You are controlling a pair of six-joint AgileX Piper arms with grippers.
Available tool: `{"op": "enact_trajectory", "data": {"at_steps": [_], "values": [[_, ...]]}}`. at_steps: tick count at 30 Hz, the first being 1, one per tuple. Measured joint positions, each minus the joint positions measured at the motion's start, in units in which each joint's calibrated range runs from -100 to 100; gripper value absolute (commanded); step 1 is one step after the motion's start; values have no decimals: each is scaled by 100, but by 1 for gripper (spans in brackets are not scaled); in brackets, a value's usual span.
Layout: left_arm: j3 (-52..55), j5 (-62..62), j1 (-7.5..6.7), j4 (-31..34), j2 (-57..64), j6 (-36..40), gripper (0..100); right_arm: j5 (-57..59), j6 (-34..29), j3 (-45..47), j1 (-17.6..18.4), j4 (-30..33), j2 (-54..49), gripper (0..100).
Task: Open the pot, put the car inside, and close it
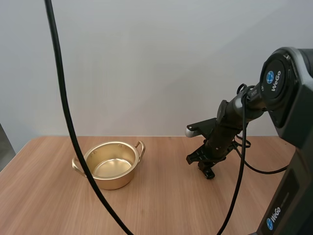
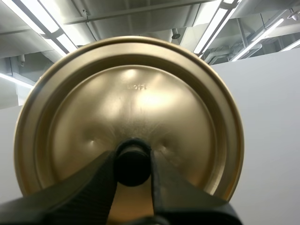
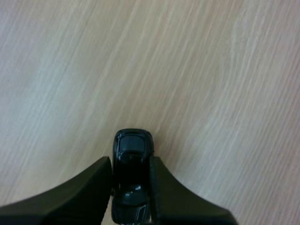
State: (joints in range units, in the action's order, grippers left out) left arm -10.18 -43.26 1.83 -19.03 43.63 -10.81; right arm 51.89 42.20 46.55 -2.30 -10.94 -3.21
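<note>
Right gripper (image 3: 130, 161) pinches the black car (image 3: 133, 143) low at the table (image 3: 211, 93), well apart from the open pot (image 1: 113, 181), whose lid (image 2: 136, 93) the left gripper (image 2: 132, 157) grips by its knob, leaving the mouth free.

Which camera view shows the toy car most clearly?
The right wrist view: the black car is pinched between the right gripper's fingers, roof and windscreen plain against the wooden table. In the high view it is a dark lump at that gripper's tips, hard to separate from the fingers. The left wrist view faces the lid.
</note>
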Motion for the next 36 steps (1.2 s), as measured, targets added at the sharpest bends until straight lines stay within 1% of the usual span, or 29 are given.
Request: {"op": "enact_trajectory", "data": {"at_steps": [8,14,17,21,22,23,24,25,26,27,34,36], "values": [[0,0,0,0,0,0,0,16,34,-13,0,0,-135,0],[0,-50,0,0,0,-12,0,397,142,-438,0,0,-1018,0],[0,-50,0,0,0,-21,0,417,142,-506,0,0,-1104,0],[0,-50,0,45,0,-21,0,553,243,-670,0,-185,-1351,0],[0,-50,0,44,0,-21,0,830,420,-814,0,-415,-1476,0],[0,-50,0,44,0,-21,0,902,469,-912,0,-549,-1509,0],[0,-73,0,66,0,-21,0,1144,711,-1029,0,-767,-1554,0],[0,-118,0,81,0,-21,0,1259,757,-1079,0,-879,-1555,0],[0,-118,0,81,0,-21,0,1633,1012,-1200,22,-1138,-1569,0],[0,-183,0,81,11,-21,0,2137,1303,-1376,162,-1653,-1569,0],[0,-258,0,81,11,-21,0,2259,1382,-1407,238,-1826,-1569,0],[0,-256,0,81,11,-21,0,2326,1404,-1407,310,-1986,-1569,0]]}}
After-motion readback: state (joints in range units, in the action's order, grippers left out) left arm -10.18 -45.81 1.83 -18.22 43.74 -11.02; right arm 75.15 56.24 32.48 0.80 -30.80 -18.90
